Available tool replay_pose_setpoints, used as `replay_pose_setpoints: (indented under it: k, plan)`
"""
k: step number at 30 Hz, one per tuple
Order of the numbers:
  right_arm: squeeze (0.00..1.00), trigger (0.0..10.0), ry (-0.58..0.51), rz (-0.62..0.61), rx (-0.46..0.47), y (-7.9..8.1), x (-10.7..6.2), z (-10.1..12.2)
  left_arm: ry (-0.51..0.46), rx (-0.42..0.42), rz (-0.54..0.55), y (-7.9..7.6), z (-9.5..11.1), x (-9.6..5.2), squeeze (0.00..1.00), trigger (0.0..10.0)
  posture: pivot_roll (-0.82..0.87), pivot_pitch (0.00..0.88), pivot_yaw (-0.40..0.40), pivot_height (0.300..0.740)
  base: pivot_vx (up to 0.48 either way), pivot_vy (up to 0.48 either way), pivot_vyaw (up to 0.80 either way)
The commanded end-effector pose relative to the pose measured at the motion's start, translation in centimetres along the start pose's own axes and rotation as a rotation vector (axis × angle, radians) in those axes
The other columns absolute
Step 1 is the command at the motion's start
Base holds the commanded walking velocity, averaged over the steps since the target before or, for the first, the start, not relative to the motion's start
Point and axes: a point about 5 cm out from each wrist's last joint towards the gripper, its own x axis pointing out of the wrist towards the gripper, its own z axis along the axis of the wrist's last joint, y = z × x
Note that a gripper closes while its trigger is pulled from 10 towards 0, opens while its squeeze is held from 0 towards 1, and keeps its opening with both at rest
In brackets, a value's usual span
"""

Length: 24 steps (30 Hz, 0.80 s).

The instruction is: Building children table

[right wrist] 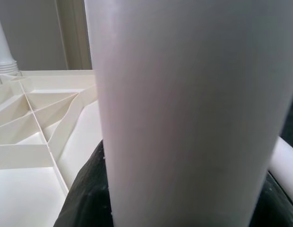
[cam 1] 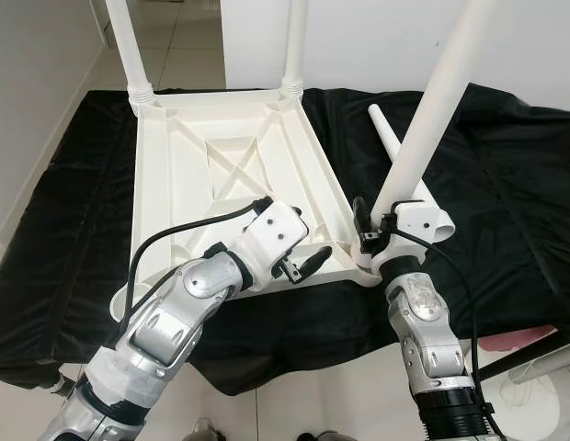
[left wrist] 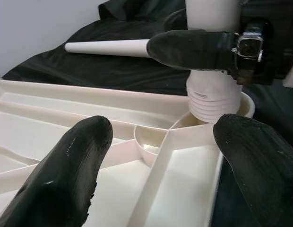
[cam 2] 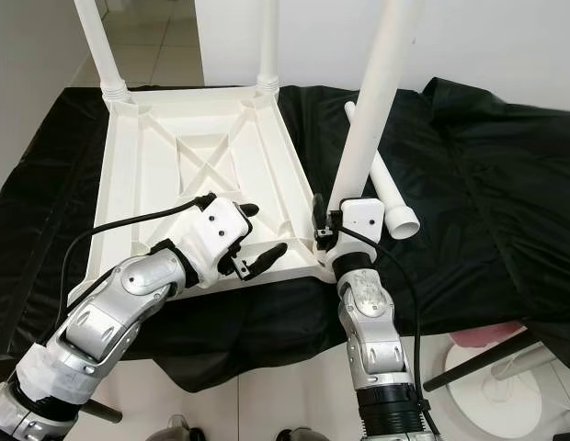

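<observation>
A: Where is the tabletop (cam 1: 232,175)?

B: It lies upside down on a black sheet (cam 1: 506,184), ribs up. Its near edge sits back from the sheet's near edge, with white floor tiles (cam 1: 313,404) below. The wall (cam 1: 377,37) stands just behind its far edge.

A: Any open room?

B: Bare sheet spreads well to the right of the tabletop. One loose leg (cam 1: 400,156) lies there, close beside the tabletop's right rim.

A: And the legs?

B: Two far legs (cam 1: 129,46) stand upright in the far corners. A third leg (cam 1: 432,110) stands tilted in the near right corner socket (left wrist: 241,101).

A: What do the wrist views add?

B: The left wrist view shows the third leg's ribbed end seated in the socket, and the loose leg lying beyond. The right wrist view shows the third leg close up, between dark fingers.

A: The grippers?

B: The right gripper (cam 1: 366,228) is clenched round the third leg low down, just above the socket. The left gripper (cam 2: 251,241) hangs spread wide over the tabletop's near edge, grasping nothing.
</observation>
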Motion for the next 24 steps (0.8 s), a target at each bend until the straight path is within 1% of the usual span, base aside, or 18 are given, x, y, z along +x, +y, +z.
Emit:
replay_pose_setpoints:
  k: [1, 4, 6, 10, 14, 16, 20, 24]
  plan:
    - [0.0, 10.0, 0.095, 0.002, 0.016, -0.4, -0.7, -1.7, -0.003, 0.011, -0.022, -0.4, -0.1, -0.1, 0.0, 10.0, -0.02, 0.098, -0.008, 0.74, 0.0, 0.0, 0.0]
    - [0.0, 10.0, 0.108, 0.014, 0.012, -0.6, -0.9, -1.9, 0.004, 0.016, -0.018, -0.4, -0.2, -0.1, 0.0, 10.0, -0.02, 0.108, -0.005, 0.74, 0.0, 0.0, 0.0]
    - [0.0, 10.0, 0.128, 0.034, -0.008, -0.9, -1.2, -2.3, 0.011, 0.018, -0.017, -0.5, -0.3, 0.0, 0.0, 10.0, -0.02, 0.109, -0.004, 0.74, 0.0, 0.0, 0.0]
    - [0.0, 10.0, 0.136, 0.042, -0.027, -1.4, -1.7, -2.4, 0.007, 0.001, -0.007, -0.5, -0.1, 0.0, 0.0, 10.0, -0.02, 0.123, 0.003, 0.74, 0.0, 0.0, 0.0]
    - [0.0, 10.0, 0.142, 0.078, -0.043, -1.5, -2.2, -2.6, 0.011, 0.004, -0.005, -0.4, -0.1, -0.1, 0.0, 10.0, -0.02, 0.126, 0.005, 0.74, 0.0, 0.0, 0.0]
    - [0.0, 10.0, 0.14, 0.103, -0.07, -1.4, -2.3, -2.7, 0.012, 0.005, -0.006, -0.4, -0.1, -0.1, 0.0, 10.0, -0.02, 0.132, 0.007, 0.74, 0.0, 0.0, 0.0]
    - [0.0, 10.0, 0.145, 0.126, -0.07, -1.5, -2.6, -2.9, 0.012, 0.006, -0.003, -0.2, 0.0, -0.1, 0.0, 10.0, -0.01, 0.136, 0.01, 0.74, 0.0, 0.0, 0.0]
    - [0.0, 10.0, 0.136, 0.174, -0.087, -1.2, -2.7, -3.0, 0.013, 0.006, -0.003, -0.2, 0.0, -0.1, 0.0, 10.0, -0.02, 0.135, 0.011, 0.74, 0.0, 0.0, 0.0]
